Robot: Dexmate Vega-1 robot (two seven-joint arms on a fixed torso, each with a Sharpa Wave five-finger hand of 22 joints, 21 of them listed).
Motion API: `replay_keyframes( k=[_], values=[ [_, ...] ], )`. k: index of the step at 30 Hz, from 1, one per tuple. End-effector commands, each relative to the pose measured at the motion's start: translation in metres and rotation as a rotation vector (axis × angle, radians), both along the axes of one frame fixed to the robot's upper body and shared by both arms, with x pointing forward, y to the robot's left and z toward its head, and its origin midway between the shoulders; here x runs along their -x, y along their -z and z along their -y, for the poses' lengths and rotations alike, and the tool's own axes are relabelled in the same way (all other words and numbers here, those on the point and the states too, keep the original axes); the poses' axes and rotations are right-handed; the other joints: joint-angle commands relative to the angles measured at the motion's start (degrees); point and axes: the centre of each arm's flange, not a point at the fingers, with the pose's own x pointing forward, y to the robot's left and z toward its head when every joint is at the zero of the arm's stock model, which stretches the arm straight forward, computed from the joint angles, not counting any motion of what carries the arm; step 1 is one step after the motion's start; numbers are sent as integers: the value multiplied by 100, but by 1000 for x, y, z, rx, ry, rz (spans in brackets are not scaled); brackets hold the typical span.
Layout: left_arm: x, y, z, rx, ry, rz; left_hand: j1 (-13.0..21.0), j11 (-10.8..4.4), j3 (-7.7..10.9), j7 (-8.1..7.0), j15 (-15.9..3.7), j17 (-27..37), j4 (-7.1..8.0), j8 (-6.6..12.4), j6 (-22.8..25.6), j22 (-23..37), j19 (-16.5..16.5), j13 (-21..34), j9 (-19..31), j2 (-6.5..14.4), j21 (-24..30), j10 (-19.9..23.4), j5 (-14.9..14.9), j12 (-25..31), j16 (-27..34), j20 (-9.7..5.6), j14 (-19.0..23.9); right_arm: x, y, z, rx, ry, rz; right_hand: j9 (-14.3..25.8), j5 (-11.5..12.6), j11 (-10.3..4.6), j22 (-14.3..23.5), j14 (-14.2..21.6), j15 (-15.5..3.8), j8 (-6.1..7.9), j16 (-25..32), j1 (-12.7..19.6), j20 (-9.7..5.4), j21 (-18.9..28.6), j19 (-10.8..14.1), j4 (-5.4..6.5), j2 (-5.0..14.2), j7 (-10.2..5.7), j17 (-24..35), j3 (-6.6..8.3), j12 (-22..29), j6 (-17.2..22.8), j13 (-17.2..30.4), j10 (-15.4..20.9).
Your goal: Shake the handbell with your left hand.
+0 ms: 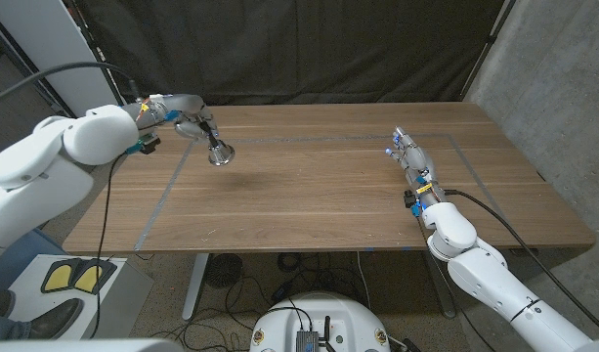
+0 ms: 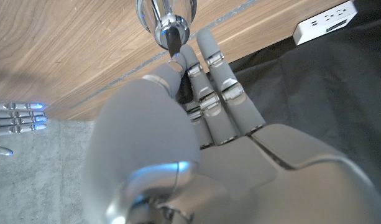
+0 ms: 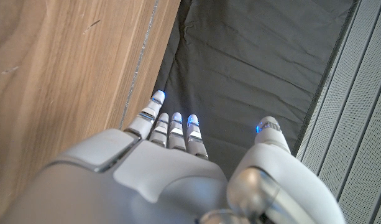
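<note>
Over the table's [image 1: 309, 196] far left, my left hand [image 1: 190, 121] grips the bell [image 1: 219, 154] by its handle, clear of the wood. My right hand [image 1: 408, 154] waits near the right edge, fingers straight, holding nothing.

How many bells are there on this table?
1. The only bell is at the table's far left, held by its handle in the left hand. The right hand on the right side holds nothing. I see no others.
</note>
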Motion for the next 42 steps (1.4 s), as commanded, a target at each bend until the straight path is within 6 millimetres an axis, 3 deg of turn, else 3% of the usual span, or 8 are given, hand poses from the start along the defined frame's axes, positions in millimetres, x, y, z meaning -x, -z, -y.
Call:
replay_keyframes(
  k=[1, 11, 21, 28, 33, 42],
  values=[
    [-25, 5, 22, 109, 189, 62, 14, -95, 7, -15, -61, 33, 18, 11, 30, 19, -31, 1203, 10, 73, 34, 102, 22, 276, 29, 2, 26, -5, -3, 11, -5, 1, -7, 16, -8, 15, 21, 45, -1, 3, 28, 55, -16, -6, 50, 40, 2, 40, 8, 14, 22, 47, 14, 17],
    [-48, 14, 43, 315, 479, 78, 13, -77, 12, -10, -44, 39, 11, 16, 19, 20, -56, 1260, 31, 77, 40, 107, 24, 284, 35, 24, 29, -13, -9, 12, 4, -4, -11, 16, -7, 14, 21, 51, -6, 2, 29, 56, -15, -8, 54, 41, 5, 40, 9, 14, 19, 49, 14, 13],
    [-52, 8, 69, 610, 975, 163, 5, -95, 14, -1, -46, 47, 9, 20, 8, 18, -83, 1324, 48, 80, 46, 91, 22, 283, 36, 44, 14, -18, -5, 15, 0, -2, -26, 16, -7, 10, 21, 54, 4, 1, 29, 55, -16, -9, 56, 43, 6, 42, 11, 12, 22, 49, 15, 22],
    [-58, 5, 73, 791, 1167, 188, -2, -94, 8, -14, -47, 71, 16, 13, -21, 14, -110, 1374, 58, 97, 47, 60, 8, 273, 37, 47, -33, -20, -2, 20, -5, 12, -39, 16, -7, 10, 21, 49, 2, 2, 26, 57, -24, -11, 54, 43, 7, 45, 11, 12, 19, 55, 15, 17],
    [-65, 6, 71, 821, 1161, 142, 9, -112, 14, -22, -47, 73, 4, 15, -25, 11, -118, 1404, 63, 93, 51, 46, 4, 269, 33, 50, -53, -21, -1, 25, -5, 19, -41, 16, -7, 17, 21, 57, -3, 1, 28, 57, -18, -12, 56, 43, 6, 49, 11, 11, 19, 54, 15, 18],
    [-68, 15, 69, 808, 896, 118, 21, -94, 23, -17, -53, 79, -5, 22, -29, 9, -135, 1448, 80, 97, 54, 50, 6, 272, 41, 62, -54, -22, 0, 29, -10, 15, -42, 16, -7, 21, 21, 53, 1, 1, 26, 56, -20, -13, 57, 43, 5, 51, 12, 9, 20, 54, 15, 23]
  ],
)
